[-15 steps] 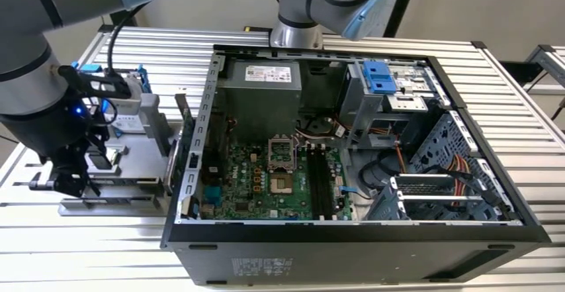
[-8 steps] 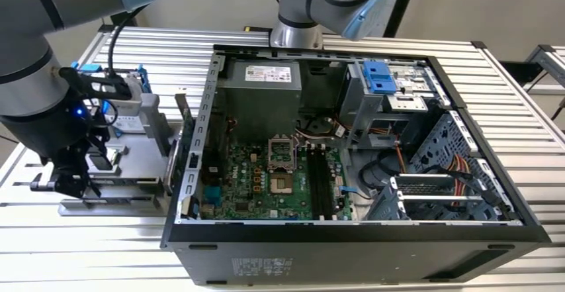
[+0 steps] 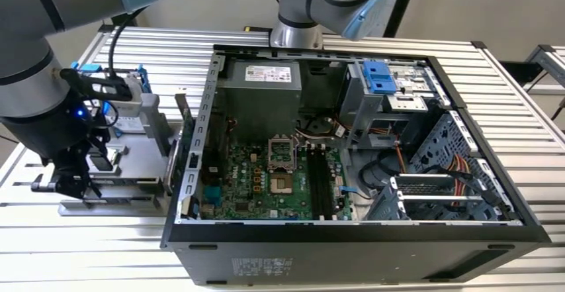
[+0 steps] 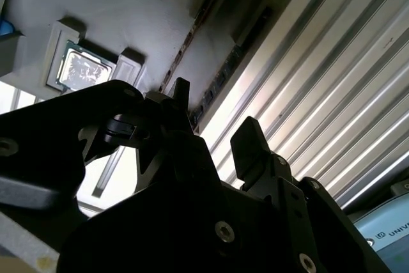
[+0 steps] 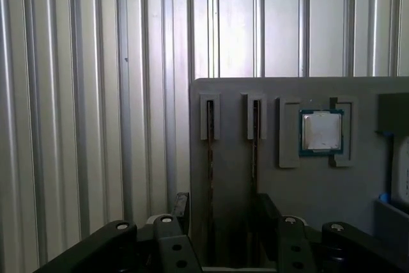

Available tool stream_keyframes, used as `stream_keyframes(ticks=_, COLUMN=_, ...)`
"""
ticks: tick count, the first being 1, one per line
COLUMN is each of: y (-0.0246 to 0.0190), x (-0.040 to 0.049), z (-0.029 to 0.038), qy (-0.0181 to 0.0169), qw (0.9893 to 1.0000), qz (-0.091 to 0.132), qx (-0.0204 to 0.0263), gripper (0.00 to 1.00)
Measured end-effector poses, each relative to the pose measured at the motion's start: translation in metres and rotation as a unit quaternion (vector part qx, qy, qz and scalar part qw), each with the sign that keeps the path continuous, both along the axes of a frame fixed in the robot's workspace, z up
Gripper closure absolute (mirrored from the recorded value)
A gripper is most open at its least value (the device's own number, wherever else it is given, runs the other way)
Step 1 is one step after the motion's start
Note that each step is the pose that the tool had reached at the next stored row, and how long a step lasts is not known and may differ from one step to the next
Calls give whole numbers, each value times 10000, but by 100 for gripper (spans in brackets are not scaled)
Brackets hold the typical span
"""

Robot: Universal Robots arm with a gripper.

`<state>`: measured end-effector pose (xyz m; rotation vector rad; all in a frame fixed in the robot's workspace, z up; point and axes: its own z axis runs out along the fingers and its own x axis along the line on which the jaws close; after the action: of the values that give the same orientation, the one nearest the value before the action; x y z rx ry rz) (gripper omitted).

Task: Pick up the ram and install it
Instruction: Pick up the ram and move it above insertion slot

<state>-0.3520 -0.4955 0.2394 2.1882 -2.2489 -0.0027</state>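
Note:
Two thin ram sticks stand on edge in parallel slots of a grey holder plate [image 5: 307,190], one ram stick [image 5: 210,158] beside the other [image 5: 255,151]. In the second wrist view the same sticks [image 4: 220,75] run away from the fingers. My gripper [image 5: 223,212] hangs open just above the near ends of the sticks, one black finger [image 5: 181,206] on each side of the stick nearer the plate's edge, holding nothing. It is also seen open in the second wrist view [image 4: 215,119]. In the exterior view the gripper [image 3: 69,181] sits low over the plate, to the left of the open computer case.
A square silver CPU chip [image 5: 321,131] lies in a recess of the plate beside the sticks. A hard drive in a blue frame [image 3: 124,106] stands behind. The open case [image 3: 353,226] shows the motherboard's black slots [image 3: 318,183]. A second arm [image 3: 322,7] stands at the back.

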Motion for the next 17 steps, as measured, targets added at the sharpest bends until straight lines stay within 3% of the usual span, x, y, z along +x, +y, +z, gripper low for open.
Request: stream_keyframes(ticks=17, y=-1, x=-1, z=-44, qy=0, qw=10000, qz=-5, qx=-1, gripper=0)
